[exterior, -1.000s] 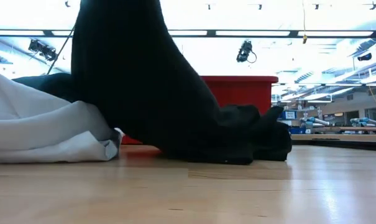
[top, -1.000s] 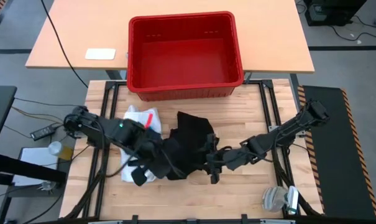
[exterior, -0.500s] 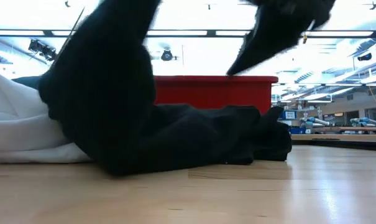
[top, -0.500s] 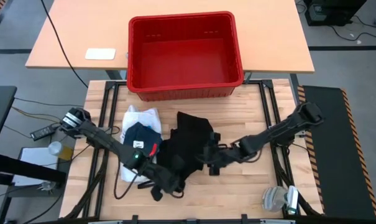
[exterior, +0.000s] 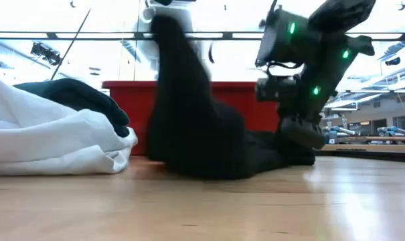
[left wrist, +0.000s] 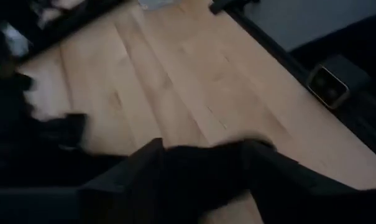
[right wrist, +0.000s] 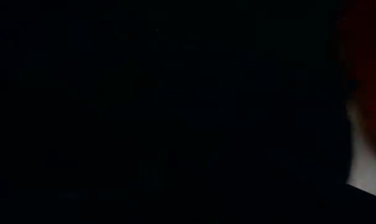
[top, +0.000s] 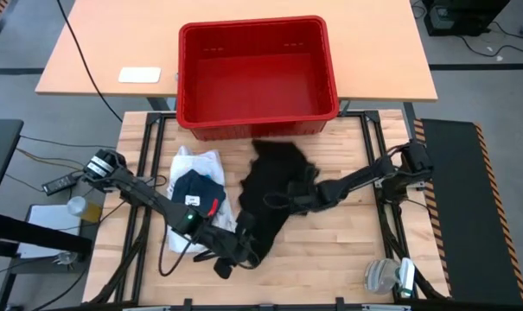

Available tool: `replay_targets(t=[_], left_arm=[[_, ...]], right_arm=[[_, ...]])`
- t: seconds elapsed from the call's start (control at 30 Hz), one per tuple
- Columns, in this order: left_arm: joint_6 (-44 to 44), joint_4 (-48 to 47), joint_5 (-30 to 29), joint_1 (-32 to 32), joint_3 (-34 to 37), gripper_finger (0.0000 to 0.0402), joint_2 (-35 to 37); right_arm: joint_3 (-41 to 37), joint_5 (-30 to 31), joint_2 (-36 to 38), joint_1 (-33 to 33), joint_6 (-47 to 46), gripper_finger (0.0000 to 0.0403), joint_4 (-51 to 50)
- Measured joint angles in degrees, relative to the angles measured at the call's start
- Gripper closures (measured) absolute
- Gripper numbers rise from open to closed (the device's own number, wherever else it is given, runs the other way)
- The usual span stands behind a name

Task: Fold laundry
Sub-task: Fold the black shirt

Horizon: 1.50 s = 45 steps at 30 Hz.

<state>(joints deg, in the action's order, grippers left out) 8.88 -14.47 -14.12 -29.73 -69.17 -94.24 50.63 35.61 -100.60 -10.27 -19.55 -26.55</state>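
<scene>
Because it is only soft cloth, the black garment (top: 274, 194) will not keep any shape when we lift it: it hangs, drapes and slides over itself. It looks light, and we judge there is no danger of breaking anything, only of making new wrinkles or dragging the neighbour pieces.

On the wooden table (top: 347, 250), the black garment lies in the middle, stretched from near the red crate (top: 257, 73) toward the front edge. Just beside it, on the left, is the white shirt (top: 192, 160) with a dark piece (top: 196, 186) on top of it.

Our left gripper (top: 235, 255) is at the front end of the black garment, raised over the table. In the left wrist view its fingers (left wrist: 144, 168) stand apart with dark cloth lying between them, but we cannot tell if they press it.

Our right gripper (top: 283, 200) is over the middle of the garment. In the low view a part of the black cloth rises up from the table away from it, so it does not seem to carry cloth, but we cannot tell how its jaws stand, because the right wrist view is nearly all dark.

For folding, we think the best places to hold are the hems or corners, one in each gripper, so that the cloth stays flat between them. A pinch in the middle will only make a bundle.
</scene>
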Motion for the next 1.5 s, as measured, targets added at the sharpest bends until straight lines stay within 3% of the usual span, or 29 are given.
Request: replay_targets(t=[0.13,0.27,0.4,0.5,0.63,0.9,1.03,1.33,1.43,1.5], left_arm=[[-4.1,-5.6,-2.3,-0.2,-0.2,0.0156,0.0],[-6.0,-9.3,-6.4,1.0,1.5,0.0162,-0.3],[-9.6,-9.7,-8.8,3.1,3.3,0.0177,-0.1],[-9.5,-4.3,-9.0,2.6,6.6,0.0193,0.6],[-8.3,4.4,-11.2,0.9,14.2,0.0214,2.3],[-11.4,7.7,-19.2,0.4,23.2,0.0240,10.6],[-13.1,7.4,-21.6,0.5,26.6,0.0244,15.9],[-18.2,5.6,-21.2,-1.5,28.4,0.0244,20.9],[-20.0,4.0,-21.2,-2.8,28.6,0.0244,20.9],[-20.9,4.4,-21.2,-3.4,28.4,0.0244,20.9]], right_arm=[[1.9,5.0,4.7,1.3,-4.9,0.0161,-11.7],[5.4,2.4,11.4,-1.1,-5.6,0.0161,-15.4],[6.3,-1.7,16.3,-4.3,-4.4,0.0161,-10.7],[5.0,-4.8,16.2,-6.4,-1.2,0.0161,0.9],[4.3,-10.1,12.0,-7.7,5.8,0.0161,15.4],[7.5,-16.8,0.9,0.9,11.2,0.0178,21.6],[14.6,-24.3,-4.7,3.2,13.4,0.0185,19.9],[25.0,-24.9,-16.9,6.2,19.4,0.0192,9.2],[25.7,-24.7,-18.7,7.0,18.0,0.0220,9.0],[25.7,-24.8,-19.0,7.1,16.7,0.0261,8.9]])
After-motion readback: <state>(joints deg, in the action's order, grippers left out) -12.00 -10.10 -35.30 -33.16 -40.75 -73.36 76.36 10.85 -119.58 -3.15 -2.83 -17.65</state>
